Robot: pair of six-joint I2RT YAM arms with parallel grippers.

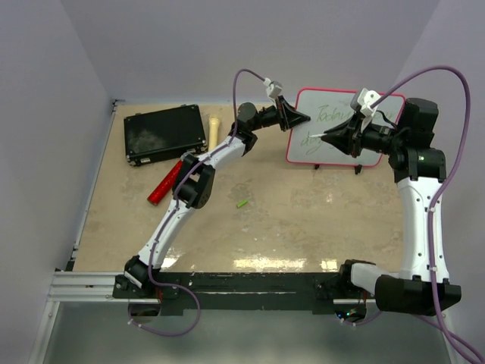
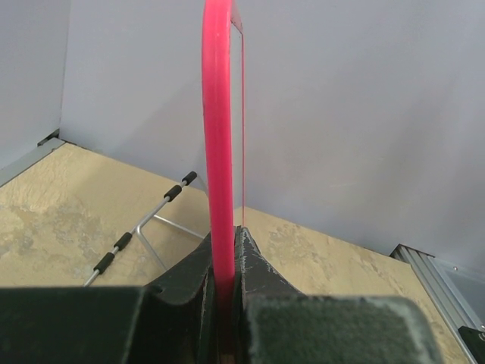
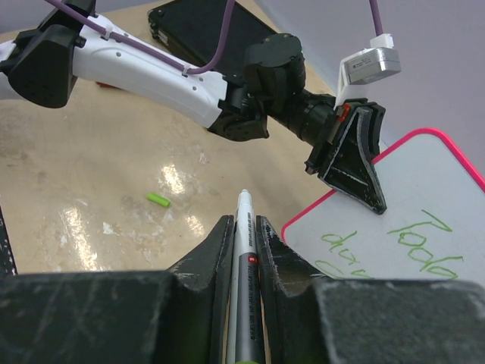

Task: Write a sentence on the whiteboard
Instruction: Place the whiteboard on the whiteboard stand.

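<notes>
The whiteboard (image 1: 307, 152), white with a red-pink rim, stands tilted on a wire stand at the back right. Green cursive words (image 1: 330, 115) run in two lines on it and also show in the right wrist view (image 3: 428, 243). My left gripper (image 1: 301, 118) is shut on the board's left rim; in the left wrist view the rim (image 2: 217, 152) runs up between the jaws of the left gripper (image 2: 226, 244). My right gripper (image 1: 335, 136) is shut on a grey-and-white marker (image 3: 245, 262), its tip just off the board's lower left part. The right wrist view shows the right gripper (image 3: 244, 224) and the board (image 3: 424, 189).
A black case (image 1: 165, 134) lies at the back left, with a cream stick (image 1: 214, 127) beside it and a red cylinder (image 1: 164, 182) in front. A small green cap (image 1: 242, 203) lies mid-table. The stand's wire legs (image 2: 144, 220) reach out behind the board. Walls close in at the left, back and right.
</notes>
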